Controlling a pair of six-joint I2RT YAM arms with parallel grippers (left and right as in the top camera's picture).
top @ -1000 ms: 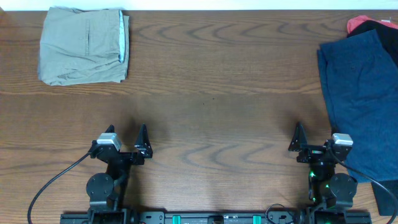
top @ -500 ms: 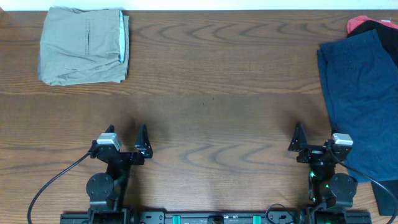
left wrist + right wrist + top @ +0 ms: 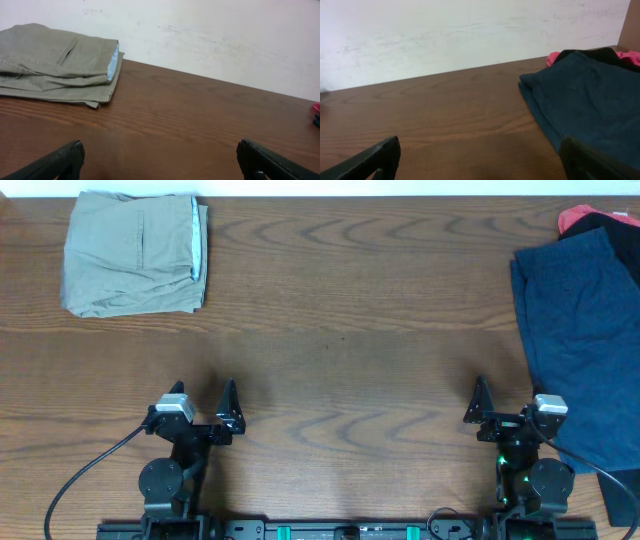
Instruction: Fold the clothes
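Khaki-beige shorts (image 3: 135, 253) sit folded at the far left corner of the wooden table (image 3: 350, 330), a strip of light-blue lining showing along their right edge, well apart from everything else.

Coming across to the near edge, the left gripper (image 3: 204, 402) hangs well above bare wood. Its jaws are spread wide with nothing between them, and in its wrist view the two dark fingertips (image 3: 65, 157) frame bare wood, with the khaki-beige shorts off to the upper left. A black cable (image 3: 85, 480) loops off the left arm's wrist.

Over on the other side, the right gripper (image 3: 510, 408) sits about as high, jaws gaping and nothing in its hold.

Now the target: the navy-blue shorts (image 3: 580, 350) lie spread out along the right edge, unfolded, their near left side just beside the right arm. At the far end they rest on a black garment (image 3: 610, 222), with a red cloth (image 3: 572, 218) peeking out behind it. The right arm's own cable (image 3: 590, 470) crosses the near hem of the navy-blue shorts.
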